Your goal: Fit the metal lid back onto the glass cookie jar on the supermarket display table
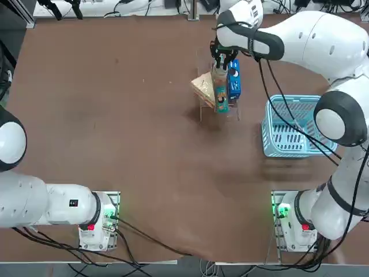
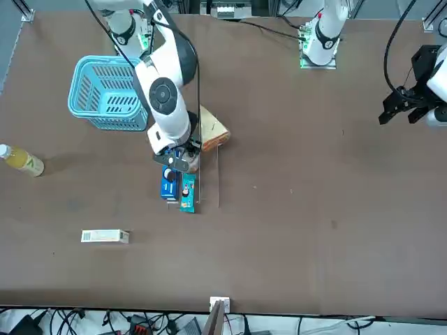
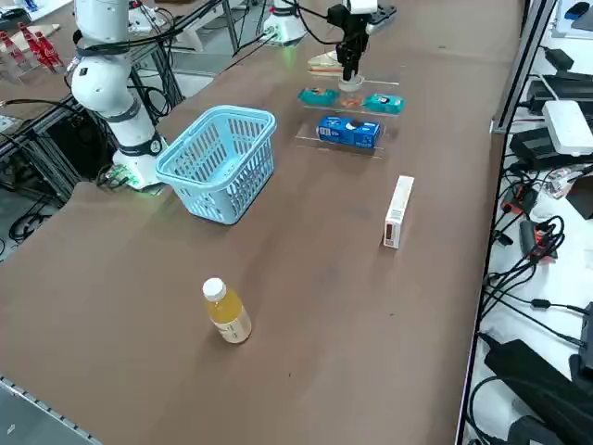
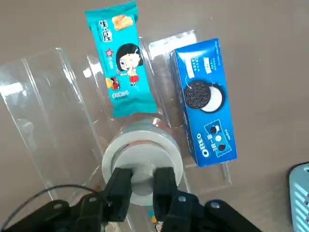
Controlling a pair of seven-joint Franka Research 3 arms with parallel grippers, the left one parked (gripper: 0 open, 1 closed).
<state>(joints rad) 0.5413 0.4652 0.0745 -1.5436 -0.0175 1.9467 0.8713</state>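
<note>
R gripper (image 4: 148,175), upper right of centre in top view: jaws clenched on metal lid (image 4: 138,157), apparently by its knob, though grip partly hidden. Glass jar (image 4: 110,157), same spot, upright in right side view, directly beneath lid, approx. in line w/ jaws; round, so no long axis to match. R arm nearer. Next, prob.: centre lid on rim, lower, release.

The right arm (image 2: 165,94) has glossy white rounded casings, dark grey bands, trailing black cables and black jaws (image 4: 143,181).
</note>
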